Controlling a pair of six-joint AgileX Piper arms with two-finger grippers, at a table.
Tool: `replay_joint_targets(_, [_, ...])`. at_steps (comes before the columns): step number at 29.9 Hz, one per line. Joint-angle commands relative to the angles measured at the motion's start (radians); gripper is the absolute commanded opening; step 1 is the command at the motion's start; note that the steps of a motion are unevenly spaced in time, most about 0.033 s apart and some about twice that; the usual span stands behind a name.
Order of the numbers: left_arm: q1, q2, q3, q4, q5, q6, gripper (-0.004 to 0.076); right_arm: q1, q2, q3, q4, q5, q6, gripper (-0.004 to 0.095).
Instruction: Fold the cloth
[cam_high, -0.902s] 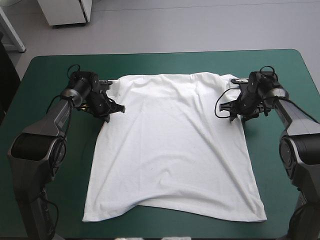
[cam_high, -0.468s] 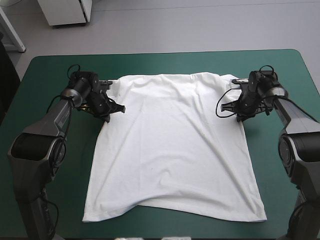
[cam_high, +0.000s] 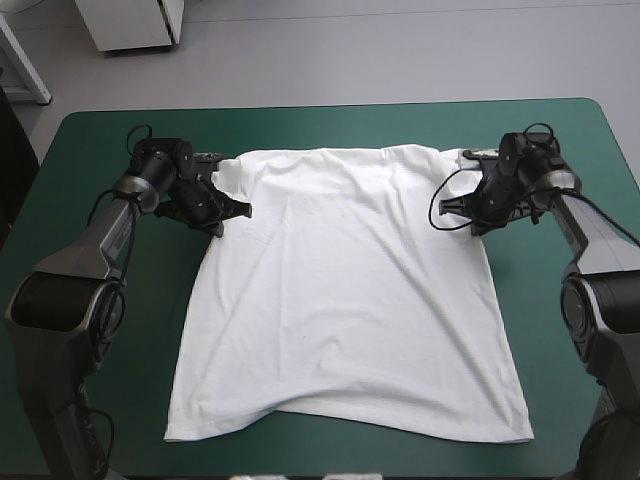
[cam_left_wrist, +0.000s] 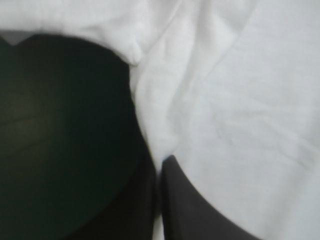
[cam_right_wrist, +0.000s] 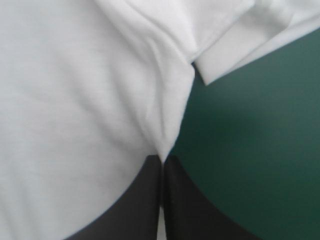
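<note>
T-shirt lies spread flat in the centre of the high view on the teal-green cover, collar end toward the top of the frame, lower edge near the bottom. It is white and short-sleeved, mostly smooth. Faint creases run down the body, and the lower edge is wavy with a small bump at lower left.

Left gripper, upper left of the frame, is clamped on the shirt's side edge just below the armpit. Its wrist view shows the black fingers all but together with a ridge of cloth pinched between them. Right gripper, upper right, does the same on the opposite edge, fingers closed on a tented fold.

The step in hand looks like the paired lift for the first fold. To do it well, raise both arms together and level. Hold the span between them taut so the middle does not sag. Carry the top over toward the lower edge with the side edges lined up. Both pinches look thin, so a jerk could slip one side.
</note>
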Motion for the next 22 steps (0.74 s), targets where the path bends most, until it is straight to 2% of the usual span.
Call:
replay_joint_targets(1, [-0.005,-0.133,-0.024,-0.009,-0.012,-0.003,-0.0009,-0.001,-0.124,-0.102,0.004,0.002,-0.008,-0.0017])
replay_joint_targets(9, [-0.005,-0.299,-0.024,-0.009,-0.018,-0.003,-0.0009,-0.001,-0.218,-0.275,0.004,0.054,-0.008,-0.0017])
replay_joint_targets(14, [-0.005,-0.415,-0.038,-0.009,-0.059,-0.003,-0.0009,-0.001,-0.303,-0.336,-0.002,0.06,-0.008,-0.0017])
replay_joint_targets(17, [-0.005,-0.459,-0.093,-0.009,-0.063,-0.003,-0.0009,-0.001,-0.355,-0.365,-0.004,0.054,-0.023,-0.0017])
replay_joint_targets(22, [-0.005,-0.484,-0.286,-0.009,-0.038,-0.003,-0.0009,-0.001,-0.432,-0.41,-0.003,0.023,-0.034,-0.0017])
